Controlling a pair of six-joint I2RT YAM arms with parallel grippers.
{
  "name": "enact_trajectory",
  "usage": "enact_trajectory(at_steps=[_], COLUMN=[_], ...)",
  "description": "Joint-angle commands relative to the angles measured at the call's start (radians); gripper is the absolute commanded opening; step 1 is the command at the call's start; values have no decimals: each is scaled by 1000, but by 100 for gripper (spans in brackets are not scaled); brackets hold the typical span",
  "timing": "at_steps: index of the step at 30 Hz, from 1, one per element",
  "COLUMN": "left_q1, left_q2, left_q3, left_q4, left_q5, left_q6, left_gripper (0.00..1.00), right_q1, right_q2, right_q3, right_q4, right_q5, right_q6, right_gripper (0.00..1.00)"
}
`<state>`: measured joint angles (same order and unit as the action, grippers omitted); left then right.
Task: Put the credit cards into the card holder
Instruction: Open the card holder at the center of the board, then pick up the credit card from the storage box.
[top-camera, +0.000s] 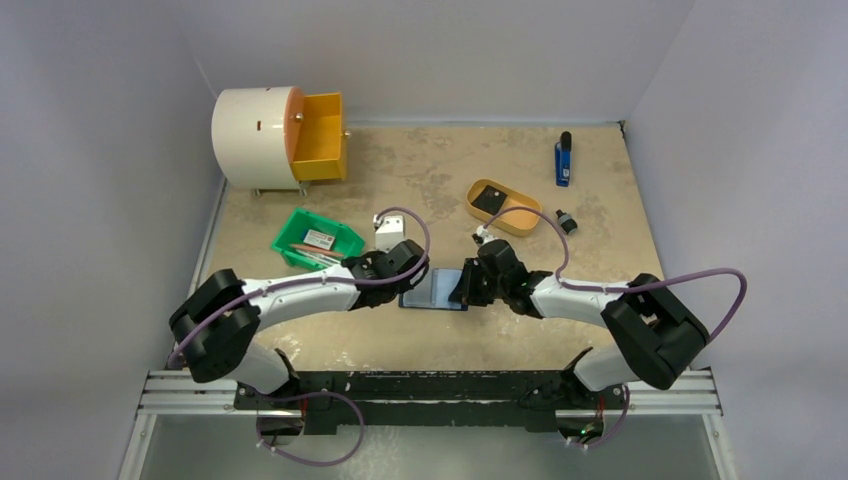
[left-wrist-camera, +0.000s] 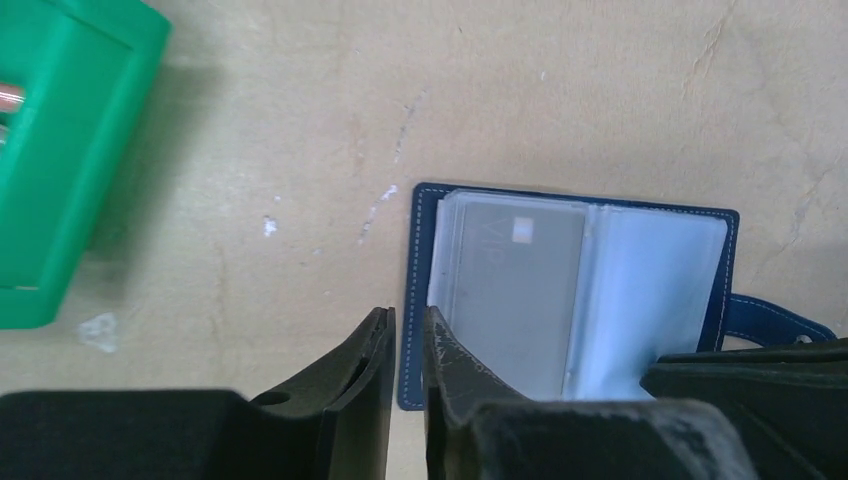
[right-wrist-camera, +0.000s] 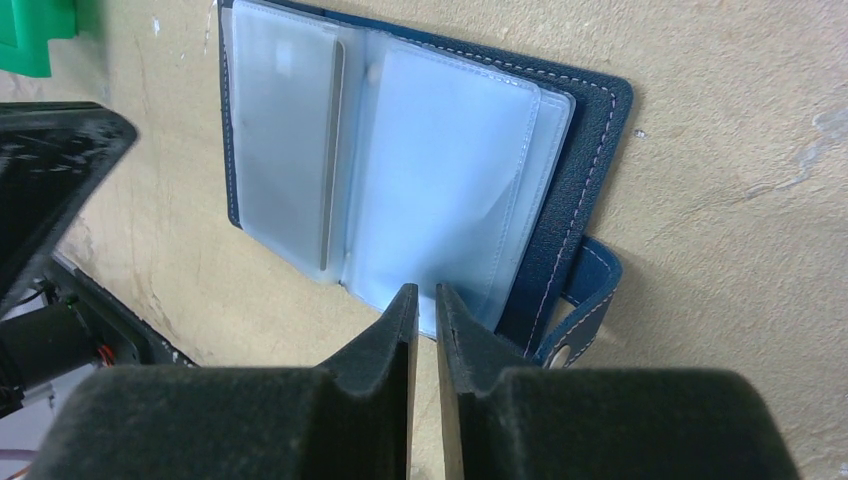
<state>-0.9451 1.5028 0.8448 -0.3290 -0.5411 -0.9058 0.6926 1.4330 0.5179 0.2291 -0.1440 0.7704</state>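
the left hand (left-wrist-camera: 408, 365) is held low at the stitched edge of the card holder (left-wrist-camera: 655, 270), the right hand (right-wrist-camera: 425, 335) at its clear sleeves (right-wrist-camera: 450, 180); both are pressed nearly together. the navy holder is laid open at mid-desk (left-wrist-camera: 560, 90), a grey card (left-wrist-camera: 510, 300) sleeved inside.

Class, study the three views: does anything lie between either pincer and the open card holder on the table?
Nothing visible does. The left pincer sits at the left cover edge of the card holder, the right pincer at its clear sleeves; the green bin lies aside.
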Motion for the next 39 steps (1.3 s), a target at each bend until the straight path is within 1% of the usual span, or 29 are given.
enact_trajectory(at_steps=[1, 4, 6, 9, 12, 16, 20, 23, 24, 25, 27, 28, 31, 36, 39], left_q1=[-1, -1, 0, 0, -1, -1, 0, 0, 0, 0, 0, 0, -1, -1, 0], left_q2=[-105, -158, -185, -209, -215, -231, -283, -329, -346, -366, -403, -429, -482, -535, -539], left_q3=[8, 5, -3, -19, -32, -49, -80, -103, -116, -124, -152, -165, -195, -206, -219], left_q4=[-54, -27, 8, 69, 119, 148, 166, 174, 178, 184, 193, 197, 208, 172, 154], left_q5=[-111, -90, -65, -19, 12, 21, -3, -30, -38, -48, -64, -71, -74, -93, -81], left_q6=[0, 21, 32, 49, 54, 49, 44, 36, 32, 27, 17, 14, 30, 29, 6], left_gripper=[17, 23, 30, 37, 41, 42, 44, 46, 46, 47, 49, 51, 55, 57, 57], right_q1=[-1, -2, -1, -2, -2, -2, -3, -4, -4, -12, -54, -96, -240, -405, -458], right_q2=[2, -26, -58, -106, -148, -215, -276, -286, -285, -283, -269, -257, -187, -13, 103], right_q3=[16, 34, 50, 82, 121, 178, 272, 345, 369, 390, 426, 440, 488, 522, 561], right_q4=[-94, -131, -161, -212, -273, -363, -428, -460, -470, -475, -456, -436, -386, -277, -250], right_q5=[72, 79, 86, 92, 96, 87, 160, 259, 312, 360, 401, 388, 300, 198, 156], right_q6=[-17, -24, -29, -41, -54, -60, -98, -122, -120, -119, -122, -123, -89, -14, 18], right_gripper=[16, 19, 22, 25, 27, 27, 28, 30, 32, 38, 47, 49, 51, 54, 66])
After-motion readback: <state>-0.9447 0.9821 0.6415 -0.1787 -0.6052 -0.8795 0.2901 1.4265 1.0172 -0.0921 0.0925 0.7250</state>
